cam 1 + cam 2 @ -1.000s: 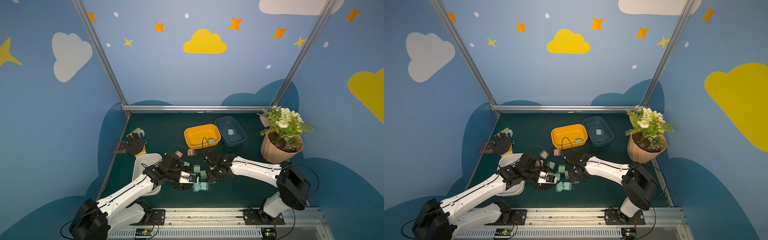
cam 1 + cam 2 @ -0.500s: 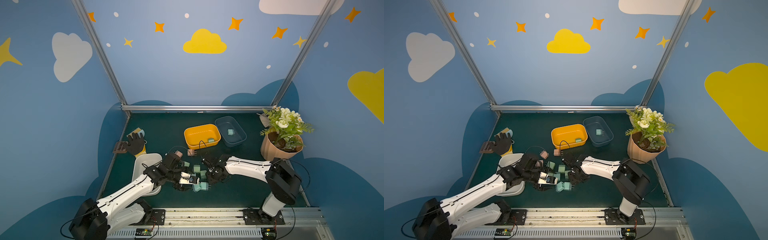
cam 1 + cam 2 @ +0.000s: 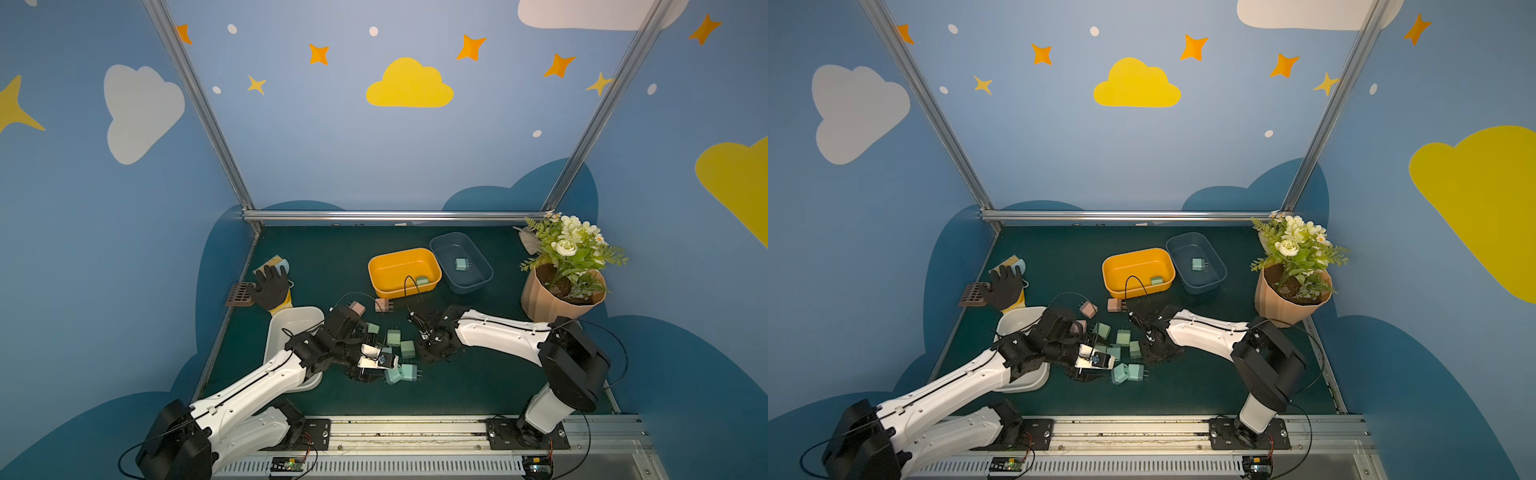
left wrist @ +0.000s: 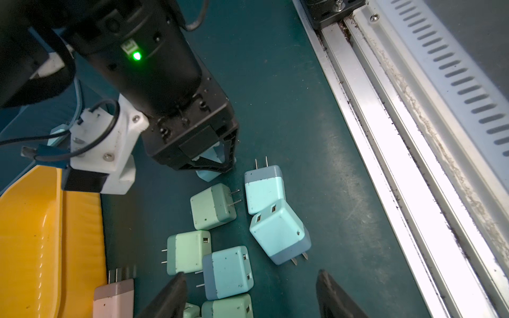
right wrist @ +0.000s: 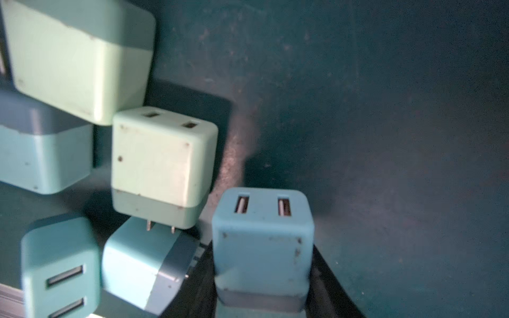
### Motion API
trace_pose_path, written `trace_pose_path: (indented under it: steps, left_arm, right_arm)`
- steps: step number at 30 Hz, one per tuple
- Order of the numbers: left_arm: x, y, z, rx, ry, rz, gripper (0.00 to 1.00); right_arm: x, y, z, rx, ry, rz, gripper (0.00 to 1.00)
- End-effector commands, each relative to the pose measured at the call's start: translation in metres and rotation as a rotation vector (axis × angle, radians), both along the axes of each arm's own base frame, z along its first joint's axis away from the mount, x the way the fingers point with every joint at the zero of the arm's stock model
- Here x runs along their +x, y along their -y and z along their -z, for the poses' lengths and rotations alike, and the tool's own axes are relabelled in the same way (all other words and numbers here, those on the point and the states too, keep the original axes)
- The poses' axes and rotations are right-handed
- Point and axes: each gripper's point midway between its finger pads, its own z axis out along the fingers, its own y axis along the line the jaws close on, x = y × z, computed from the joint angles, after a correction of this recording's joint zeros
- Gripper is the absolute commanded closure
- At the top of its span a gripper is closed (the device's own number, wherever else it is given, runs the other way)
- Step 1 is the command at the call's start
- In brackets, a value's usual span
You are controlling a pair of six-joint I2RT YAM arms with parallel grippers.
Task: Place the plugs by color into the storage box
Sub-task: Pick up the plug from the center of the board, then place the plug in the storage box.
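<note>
Several plugs lie loose mid-table: light green ones [image 3: 394, 336], teal-blue ones [image 3: 405, 372] and pink ones [image 3: 383, 304]. My right gripper [image 5: 263, 265] is shut on a teal-blue plug [image 5: 263, 242], socket face outward, low over the mat; the left wrist view shows that gripper [image 4: 217, 165] too. My left gripper [image 4: 250, 285] hangs open over a teal-blue plug [image 4: 228, 272], touching nothing. The yellow storage box [image 3: 374, 266] holds a green plug [image 3: 422, 280]. The dark blue box [image 3: 440, 245] holds a teal-blue plug [image 3: 460, 264]. The left arm partly hides a white box [image 3: 291, 320].
A potted plant [image 3: 565, 274] stands at the right edge. At the far left lie a black glove [image 3: 272, 286], a brush [image 3: 270, 262] and a brown grate [image 3: 241, 294]. A metal rail [image 4: 385, 154] runs along the table's front edge.
My right gripper has lowered a little and its jaws have narrowed onto the teal-blue plug. The left arm has not moved.
</note>
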Motion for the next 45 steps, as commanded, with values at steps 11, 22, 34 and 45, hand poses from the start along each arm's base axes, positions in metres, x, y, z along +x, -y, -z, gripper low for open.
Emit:
trace_pose_path:
  steps: [11,22,34,45]
  left_arm:
    - [0.045,0.039,-0.051,-0.262,-0.025,-0.182,0.26]
    - [0.174,0.068,-0.057,-0.391,0.059,-0.589,0.25]
    - [0.228,0.118,-0.058,-0.461,-0.043,-0.610,0.25]
    - [0.244,0.146,-0.057,-0.479,-0.161,-0.574,0.25]
  right_arm:
    - [0.088,0.031,-0.082,0.015,0.205,0.070,0.71]
    - [0.226,0.074,-0.103,0.131,0.331,0.372,0.67]
    - [0.340,0.109,-0.083,0.221,0.430,0.545,0.67]
    - [0.373,0.105,-0.057,0.266,0.479,0.486,0.62]
